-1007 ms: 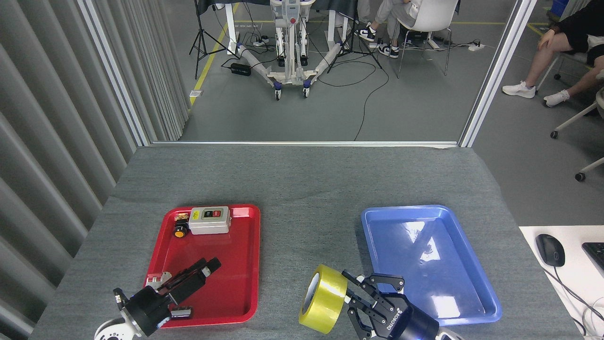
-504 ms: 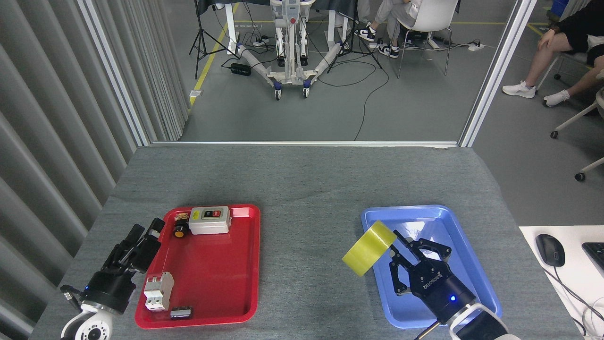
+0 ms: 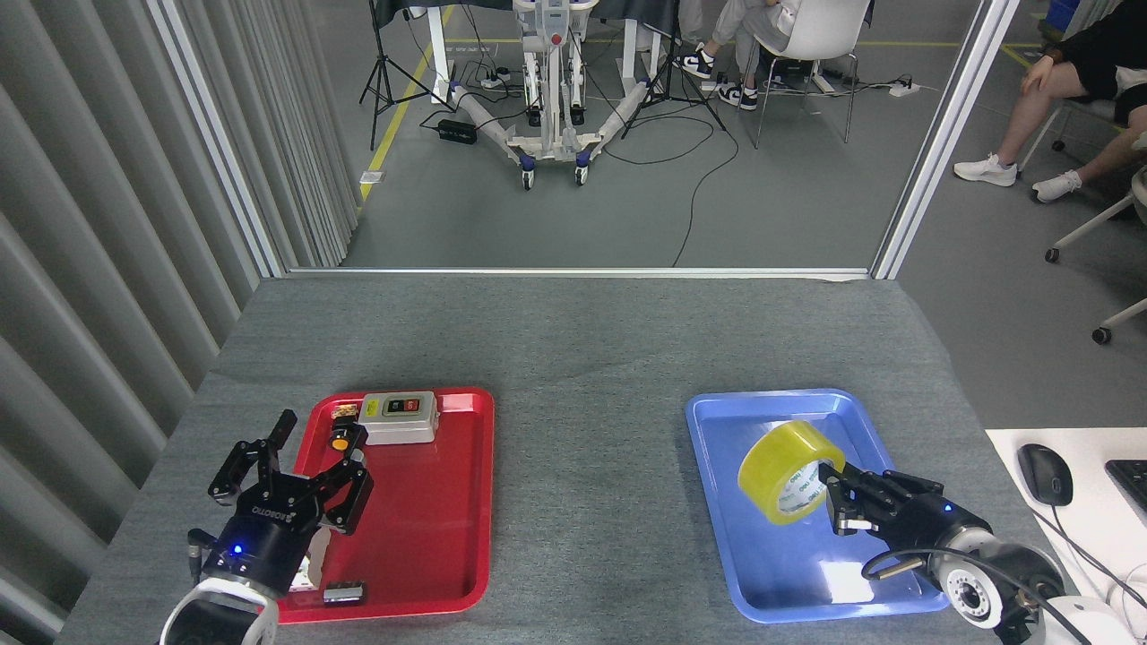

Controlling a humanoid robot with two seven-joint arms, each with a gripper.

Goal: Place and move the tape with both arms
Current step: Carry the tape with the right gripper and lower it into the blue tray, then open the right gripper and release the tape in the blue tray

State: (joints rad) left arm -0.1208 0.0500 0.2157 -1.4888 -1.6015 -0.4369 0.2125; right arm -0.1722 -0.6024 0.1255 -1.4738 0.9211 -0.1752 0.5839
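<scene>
The yellow tape (image 3: pixel 776 462) is tilted over the middle of the blue tray (image 3: pixel 717 421), its white printed core facing front-right. My right gripper (image 3: pixel 833 503) comes in from the right and is shut on the roll's near rim. I cannot tell whether the roll touches the tray floor. My left gripper (image 3: pixel 291 461) hangs over the left edge of the red tray (image 3: pixel 448 537), with its black fingers spread open and nothing between them.
The red tray holds a grey switch box (image 3: pixel 399 417), a yellow-and-black button (image 3: pixel 340 439) and a small black part (image 3: pixel 343 593). A mouse (image 3: pixel 1044 473) lies on a white side table at right. Seated people and a wheeled stand are beyond the table's far edge.
My right gripper carried the tape from the table's front middle rightward to over the blue tray. My left gripper drew back off the red tray to its left edge and spread its fingers.
</scene>
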